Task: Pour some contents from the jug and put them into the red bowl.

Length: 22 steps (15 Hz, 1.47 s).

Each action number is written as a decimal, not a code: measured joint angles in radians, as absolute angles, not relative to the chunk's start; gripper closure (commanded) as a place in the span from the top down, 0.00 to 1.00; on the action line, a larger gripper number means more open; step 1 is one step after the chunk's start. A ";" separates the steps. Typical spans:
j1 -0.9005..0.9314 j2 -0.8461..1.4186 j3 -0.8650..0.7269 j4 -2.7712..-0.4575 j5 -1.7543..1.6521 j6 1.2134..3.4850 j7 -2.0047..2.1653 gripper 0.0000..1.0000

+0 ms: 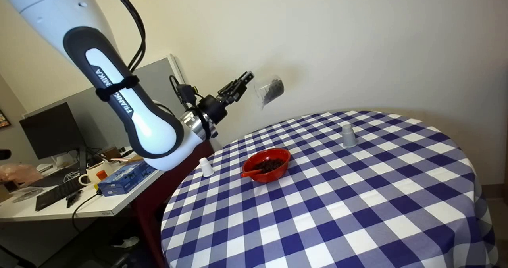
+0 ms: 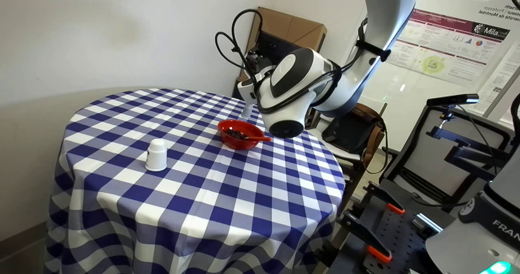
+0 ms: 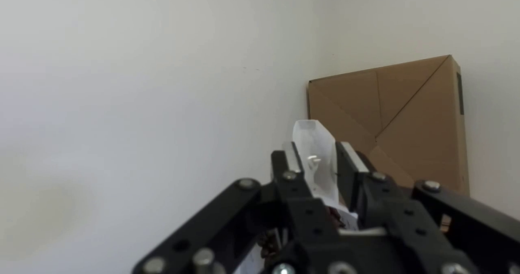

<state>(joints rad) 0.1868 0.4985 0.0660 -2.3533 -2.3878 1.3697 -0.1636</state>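
The jug is a clear greyish plastic vessel with dark contents. It is held tilted in the air above the far side of the table. My gripper is shut on the jug's handle. In the wrist view the pale handle stands between the fingertips, and dark pieces show lower down, partly hidden by the fingers. The red bowl stands on the table below the jug, with dark pieces and a red spoon in it. It also shows in an exterior view, where the arm hides the jug.
A blue-and-white checked cloth covers the round table. An upturned white cup stands near the bowl and a greyish cup farther right. A desk with a blue box stands beside the table. A cardboard box leans at the wall.
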 measured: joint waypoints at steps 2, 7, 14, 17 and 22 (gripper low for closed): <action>0.187 0.500 0.066 -2.357 -2.390 1.362 -0.157 0.12; 0.187 0.504 0.064 -2.375 -2.407 1.339 -0.139 0.12; 0.187 0.504 0.064 -2.381 -2.424 1.327 -0.135 0.12; 0.187 0.504 0.064 -2.381 -2.424 1.327 -0.135 0.12; 0.183 0.504 0.064 -2.381 -2.415 1.327 -0.135 0.12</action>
<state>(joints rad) 0.1825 0.5043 0.0641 -2.3810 -2.4148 1.3272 -0.1353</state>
